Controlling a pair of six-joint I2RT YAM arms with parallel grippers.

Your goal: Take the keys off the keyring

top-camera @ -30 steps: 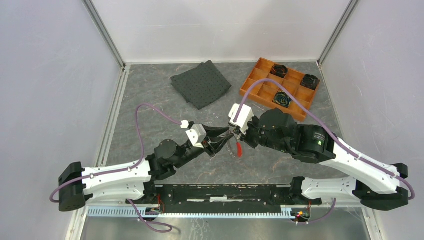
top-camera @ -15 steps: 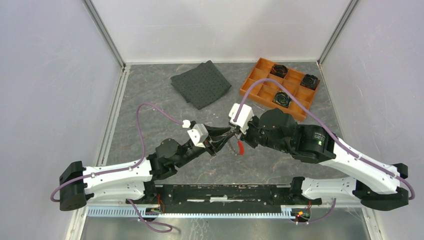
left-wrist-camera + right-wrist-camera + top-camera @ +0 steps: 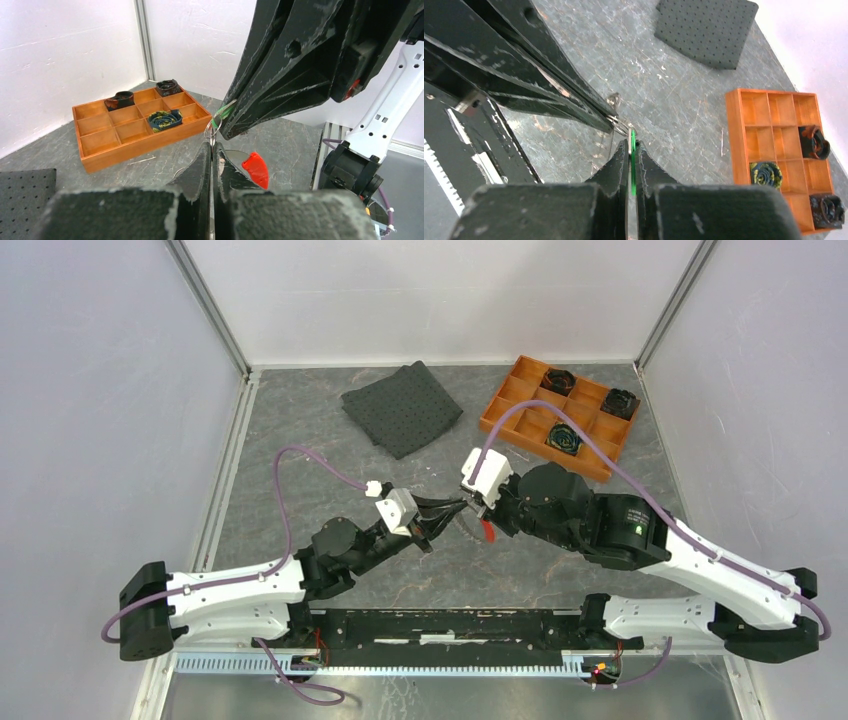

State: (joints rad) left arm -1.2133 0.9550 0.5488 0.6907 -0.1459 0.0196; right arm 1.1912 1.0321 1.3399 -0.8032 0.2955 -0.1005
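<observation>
Both grippers meet above the middle of the table. My left gripper (image 3: 455, 512) is shut on the thin grey keyring (image 3: 211, 131), whose wire loop sticks out just past its fingertips (image 3: 204, 152). My right gripper (image 3: 472, 508) is shut on the green key (image 3: 632, 150), which shows edge-on between its fingers and still hooks into the keyring (image 3: 618, 121). The green key's head (image 3: 223, 113) peeks out at the right gripper's tips in the left wrist view. The red key (image 3: 487, 530) hangs free below the ring, and it also shows in the left wrist view (image 3: 255, 169).
An orange compartment tray (image 3: 587, 392) stands at the back right, with two black round pieces and a blue-and-yellow one (image 3: 565, 438) in it. A black perforated mat (image 3: 402, 408) lies at the back centre. White walls close in the table.
The right gripper has shifted slightly down and right with the green key, and the red key has swung a little to the right. The left gripper has closed, and the right one is still shut.
</observation>
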